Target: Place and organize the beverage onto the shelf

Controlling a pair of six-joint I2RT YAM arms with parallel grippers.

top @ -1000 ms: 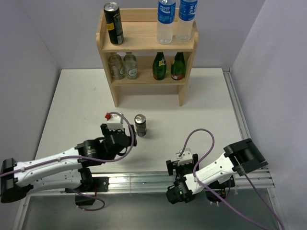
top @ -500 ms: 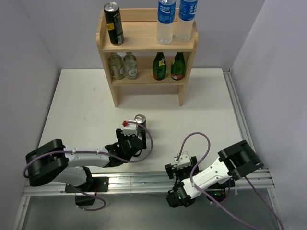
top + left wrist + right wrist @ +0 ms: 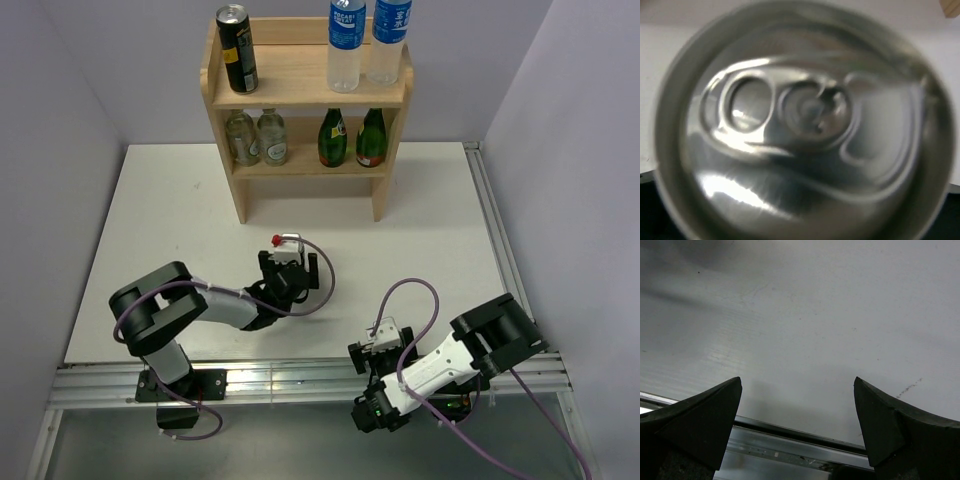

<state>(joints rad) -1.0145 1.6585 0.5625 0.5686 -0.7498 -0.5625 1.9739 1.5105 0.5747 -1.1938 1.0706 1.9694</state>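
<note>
Can [image 3: 800, 125] is standing upright on table [image 3: 150, 220], between left gripper's open fingers | left jaws are gaping wide, gripping nothing | right gripper [image 3: 797, 385] is hanging wide too, farther from can | shelf [image 3: 300, 90] is waiting ahead.

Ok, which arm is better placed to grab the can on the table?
Left. The left claw is open around the can, whose top fills the left wrist view. The right claw sits open at the near edge of the table, only bare surface before it.

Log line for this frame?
left claw: open, around can on table | right claw: open, at near edge | shelf: other can on top
</note>
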